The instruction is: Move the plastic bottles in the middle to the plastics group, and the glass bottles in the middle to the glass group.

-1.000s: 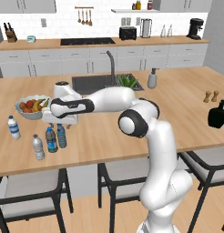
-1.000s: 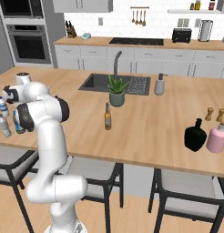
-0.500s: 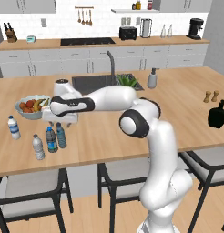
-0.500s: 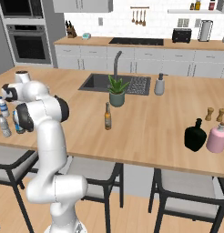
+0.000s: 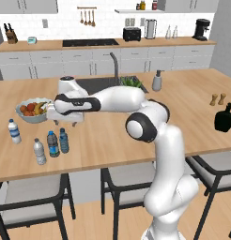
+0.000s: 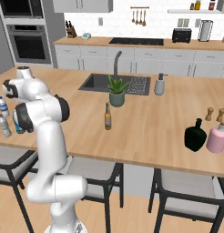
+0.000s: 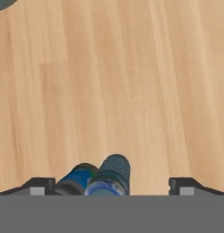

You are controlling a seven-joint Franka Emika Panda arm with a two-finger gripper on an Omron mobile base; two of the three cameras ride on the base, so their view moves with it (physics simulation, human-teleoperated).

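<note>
While my gripper (image 5: pixel 64 123) hovers wide open and empty, I see the fruit bowl (image 5: pixel 32 110) beside it and two bottles (image 5: pixel 57 142) below.

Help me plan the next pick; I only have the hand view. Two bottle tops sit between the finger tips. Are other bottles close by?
Observer: Yes, a greyish ribbed bottle stands right beside the dark bottle and the pale blue bottle.
Operator: Is the tool touching any of them?
Observer: No, the tool is open and hangs above the counter, clear of their caps, near the fruit bowl.
Operator: Where is the amber bottle?
Observer: The amber bottle stands alone mid-counter, in front of the potted plant.
</note>
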